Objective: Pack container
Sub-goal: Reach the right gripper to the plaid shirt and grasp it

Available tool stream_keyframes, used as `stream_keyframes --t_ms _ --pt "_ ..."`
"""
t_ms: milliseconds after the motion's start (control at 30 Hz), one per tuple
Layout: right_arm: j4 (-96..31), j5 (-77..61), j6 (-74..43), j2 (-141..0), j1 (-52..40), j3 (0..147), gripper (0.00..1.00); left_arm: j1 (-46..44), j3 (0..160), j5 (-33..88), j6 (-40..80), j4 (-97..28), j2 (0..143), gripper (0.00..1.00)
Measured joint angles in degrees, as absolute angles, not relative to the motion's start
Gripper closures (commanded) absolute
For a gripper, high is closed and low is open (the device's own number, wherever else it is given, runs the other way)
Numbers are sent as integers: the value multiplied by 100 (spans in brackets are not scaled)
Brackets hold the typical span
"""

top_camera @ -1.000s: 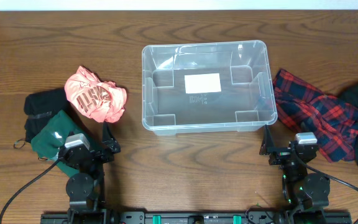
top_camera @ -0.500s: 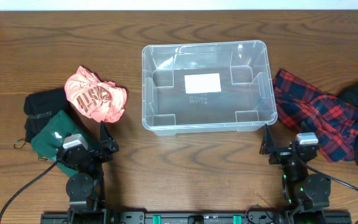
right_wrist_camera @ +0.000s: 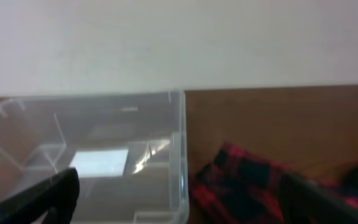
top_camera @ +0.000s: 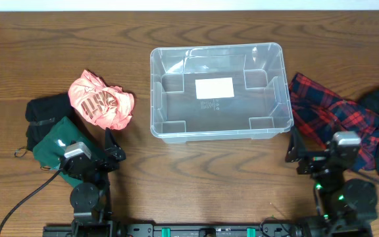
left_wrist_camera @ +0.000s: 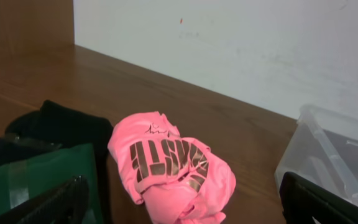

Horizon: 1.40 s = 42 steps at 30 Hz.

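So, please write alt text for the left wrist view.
A crumpled pink garment with dark lettering lies on the wooden table. Left of it lie a green garment and a black garment; at right, the container; the left tool is open.

Overhead top-down; wrist cams low, fwd, both catch container [top_camera: 229,115].

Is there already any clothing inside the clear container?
No, in the overhead view the container holds nothing; only the white label on its bottom shows.
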<state>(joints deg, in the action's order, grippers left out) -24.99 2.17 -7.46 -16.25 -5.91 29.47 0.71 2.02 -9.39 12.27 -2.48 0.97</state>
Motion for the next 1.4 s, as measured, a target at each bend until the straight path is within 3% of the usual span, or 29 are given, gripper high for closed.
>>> stream_keyframes --t_ms 333,433,600,800,1033,1400 --pt "-4976 301 -587 -4346 -591 5730 1 71 303 -838 1247 -521 102 2" --pt "-5295 370 -336 -4950 -591 6165 1 71 519 -718 1249 -1155 128 2" --pt "-5666 1059 -21 -5513 -419 6534 1 71 1481 -617 1317 -2670 624 2" --pt "-6139 1531 701 -6469 368 6617 1 71 3242 -598 1470 -3638 1636 2" --pt "-6305 1658 1474 -7660 613 6617 1 71 3795 -596 1509 -3653 2379 2" --pt "-5951 1669 1839 -9432 613 6580 1 71 3795 -596 1522 -3642 2423 2"
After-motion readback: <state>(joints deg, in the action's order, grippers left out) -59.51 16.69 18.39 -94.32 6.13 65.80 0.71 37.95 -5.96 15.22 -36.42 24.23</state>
